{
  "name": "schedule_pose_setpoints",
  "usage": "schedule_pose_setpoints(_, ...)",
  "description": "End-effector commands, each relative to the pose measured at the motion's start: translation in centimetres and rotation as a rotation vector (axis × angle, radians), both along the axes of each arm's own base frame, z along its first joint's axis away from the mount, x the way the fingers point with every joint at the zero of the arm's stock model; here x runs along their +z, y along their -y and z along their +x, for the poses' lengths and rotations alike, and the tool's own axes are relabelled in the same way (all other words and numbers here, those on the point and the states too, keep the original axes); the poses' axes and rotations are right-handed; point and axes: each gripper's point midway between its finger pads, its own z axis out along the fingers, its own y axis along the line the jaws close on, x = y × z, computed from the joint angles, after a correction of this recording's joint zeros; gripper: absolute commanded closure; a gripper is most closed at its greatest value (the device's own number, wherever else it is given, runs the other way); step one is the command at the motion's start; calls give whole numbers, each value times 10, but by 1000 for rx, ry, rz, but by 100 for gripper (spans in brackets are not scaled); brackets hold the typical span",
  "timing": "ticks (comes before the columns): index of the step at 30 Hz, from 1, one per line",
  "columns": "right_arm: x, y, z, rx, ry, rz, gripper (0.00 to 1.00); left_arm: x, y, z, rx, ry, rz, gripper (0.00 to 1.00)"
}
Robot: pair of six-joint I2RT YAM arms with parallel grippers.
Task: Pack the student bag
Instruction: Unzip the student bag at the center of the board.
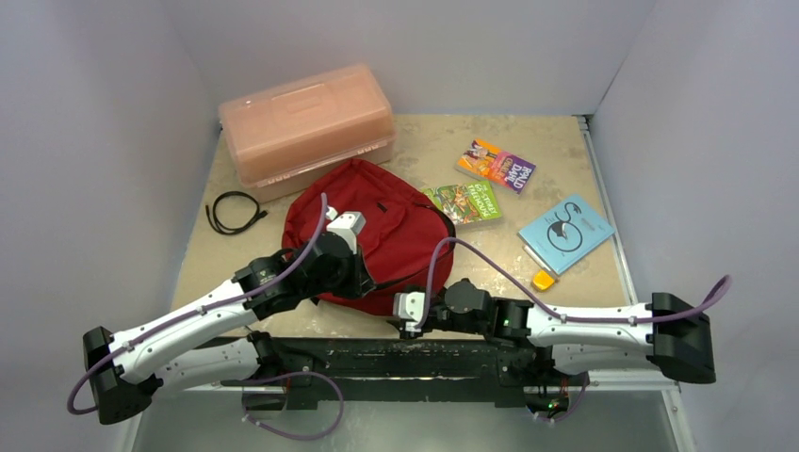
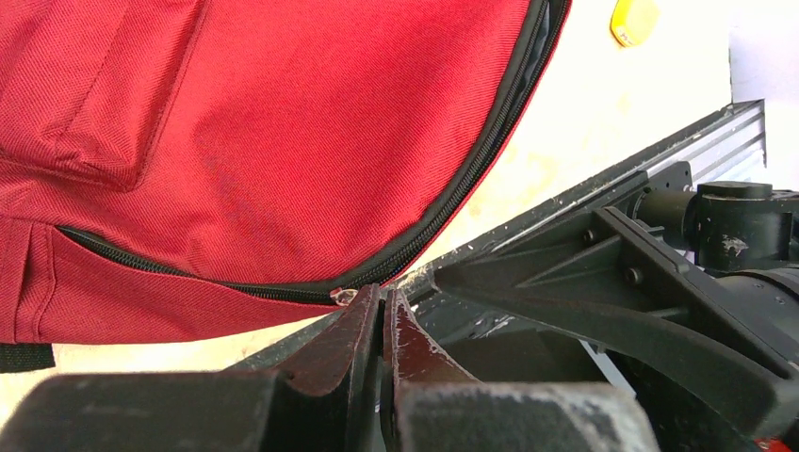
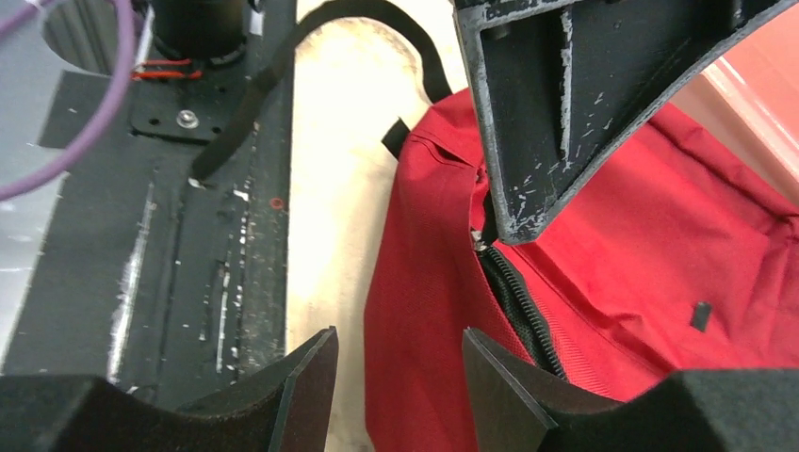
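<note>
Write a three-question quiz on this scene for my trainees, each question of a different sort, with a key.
1. True or false: the left end effector is wide open, well clear of the backpack.
2. In the top view, where does the black cable lie? A) on the table, left of the backpack. B) on the table, right of the backpack. C) on top of the backpack.
3. Fill in: the right end effector is ___ (open or shut).

Key: 1 false, it is shut on the zipper pull; 2 A; 3 open.
</note>
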Motion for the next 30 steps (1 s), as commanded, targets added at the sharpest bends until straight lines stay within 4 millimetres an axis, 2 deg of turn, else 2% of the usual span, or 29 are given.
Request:
schedule_pose_setpoints(1, 28, -8, 21, -76, 135, 30, 44, 17, 14, 3, -21, 32, -72, 100)
schedule_pose_setpoints(5, 36, -5, 26, -96, 183, 65, 43, 11, 12, 4, -12, 18, -51, 100)
schedule_pose_setpoints(10, 43, -1, 36, -140, 242, 84, 43, 13, 16, 3, -23, 16, -67, 100)
schedule_pose_setpoints(16, 21, -10, 28, -71, 223, 5, 49, 21, 17, 3, -29, 24, -80, 100)
schedule_pose_setpoints(26, 15, -5, 25, -74, 201, 24, 52, 25, 20, 4, -35, 21, -72, 100)
schedule_pose_setpoints(30, 11, -5, 21, -53, 195, 26, 58, 30, 23, 5, -39, 24, -81, 100)
